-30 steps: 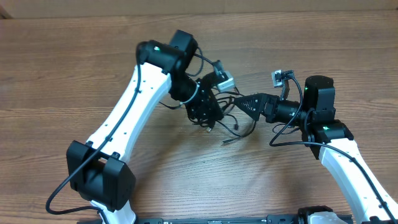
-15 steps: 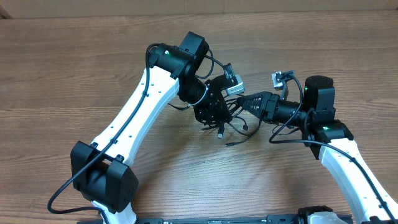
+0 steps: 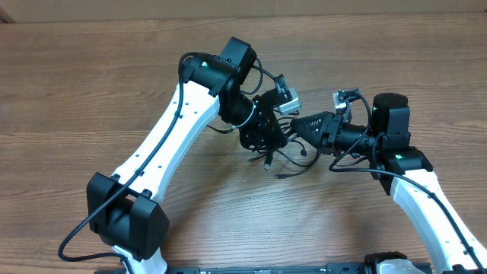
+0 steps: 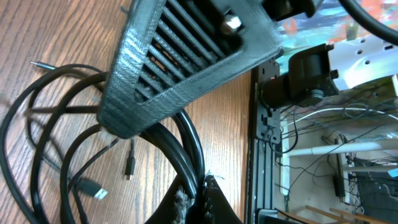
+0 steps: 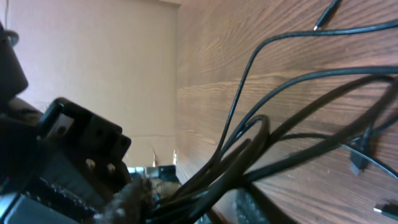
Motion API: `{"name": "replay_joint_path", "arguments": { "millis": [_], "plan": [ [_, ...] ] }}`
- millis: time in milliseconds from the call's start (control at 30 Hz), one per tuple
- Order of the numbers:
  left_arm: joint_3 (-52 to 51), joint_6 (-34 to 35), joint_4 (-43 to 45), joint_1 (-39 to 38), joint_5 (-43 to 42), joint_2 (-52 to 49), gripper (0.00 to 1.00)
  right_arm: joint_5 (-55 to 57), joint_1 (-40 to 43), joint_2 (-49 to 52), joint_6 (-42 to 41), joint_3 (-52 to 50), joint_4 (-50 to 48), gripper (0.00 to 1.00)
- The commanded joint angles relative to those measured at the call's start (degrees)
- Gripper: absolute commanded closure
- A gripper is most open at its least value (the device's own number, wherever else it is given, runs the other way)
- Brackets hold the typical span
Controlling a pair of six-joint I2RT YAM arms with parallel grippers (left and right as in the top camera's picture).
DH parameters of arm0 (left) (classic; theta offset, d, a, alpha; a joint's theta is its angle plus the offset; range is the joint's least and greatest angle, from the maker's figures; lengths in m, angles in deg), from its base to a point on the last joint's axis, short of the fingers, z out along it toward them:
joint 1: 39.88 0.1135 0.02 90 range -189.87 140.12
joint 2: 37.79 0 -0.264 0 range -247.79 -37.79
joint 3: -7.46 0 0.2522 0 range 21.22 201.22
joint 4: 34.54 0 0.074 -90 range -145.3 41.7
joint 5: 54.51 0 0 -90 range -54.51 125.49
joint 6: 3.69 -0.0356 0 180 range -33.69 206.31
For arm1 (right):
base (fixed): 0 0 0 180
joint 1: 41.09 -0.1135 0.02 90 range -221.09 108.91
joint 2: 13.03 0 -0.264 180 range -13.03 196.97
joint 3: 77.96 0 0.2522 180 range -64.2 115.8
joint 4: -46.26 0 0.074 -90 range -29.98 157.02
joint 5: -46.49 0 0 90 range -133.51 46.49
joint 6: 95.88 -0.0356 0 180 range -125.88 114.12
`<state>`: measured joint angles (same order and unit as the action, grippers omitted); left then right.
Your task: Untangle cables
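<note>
The cables (image 4: 194,149) are black against a brown worktop (image 3: 76,91) streaked with darker wood grain. The left arm (image 3: 163,144) and the right arm (image 3: 426,205) are white with black joints and small green lights, and the fingers (image 4: 186,56) are dark grey with slatted ribbing.

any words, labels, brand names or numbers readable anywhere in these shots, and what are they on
None: no text can be read in any of the three views.
The white arm links and the wooden table show no lettering.
The cables and their plugs carry no legible marking.
The clutter beyond the table edge in the left wrist view is too blurred to show any label.
</note>
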<state>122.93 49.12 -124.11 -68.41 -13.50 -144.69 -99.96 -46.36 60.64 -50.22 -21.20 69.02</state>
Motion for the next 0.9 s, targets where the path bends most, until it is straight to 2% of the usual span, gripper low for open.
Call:
{"name": "replay_joint_path", "arguments": {
  "millis": [0,100,200,300,333,400,500,767,867],
  "plan": [
    [0.5,0.1,0.0,-1.1,-4.5,0.0,0.96,1.2,0.0,0.0,-2.0,0.1,-0.2,0.67],
    [0.5,0.1,-0.3,-1.5,-4.4,0.0,0.96,1.6,0.0,0.0,-2.0,0.1,-0.2,0.76],
    [0.5,0.1,-0.4,-1.6,-3.0,0.0,0.95,2.0,0.0,0.0,-1.9,0.1,-0.3,0.96],
    [0.5,0.5,-0.9,-1.6,1.6,0.0,0.87,2.4,0.0,0.0,-1.9,0.1,-0.3,0.96],
    [0.5,2.3,-0.9,-1.6,6.2,-0.1,0.87,2.4,0.0,0.0,-1.9,0.1,-0.3,0.96],
    [0.4,4.5,-1.1,-1.6,10.4,-0.1,0.94,2.6,0.0,0.0,-1.9,0.1,-0.3,0.96],
    [0.5,7.2,-1.2,-1.4,16.0,-0.1,0.96,3.8,0.0,0.0,-1.8,0.1,0.4,0.96],
    [0.5,8.6,-0.9,-0.1,21.2,-0.1,0.95,9.9,0.0,0.0,1.8,0.1,6.2,0.96],
    [0.5,16.2,1.4,1.4,26.6,-0.1,0.96,14.3,0.0,0.0,2.9,0.1,9.8,0.96]
  ]
}}
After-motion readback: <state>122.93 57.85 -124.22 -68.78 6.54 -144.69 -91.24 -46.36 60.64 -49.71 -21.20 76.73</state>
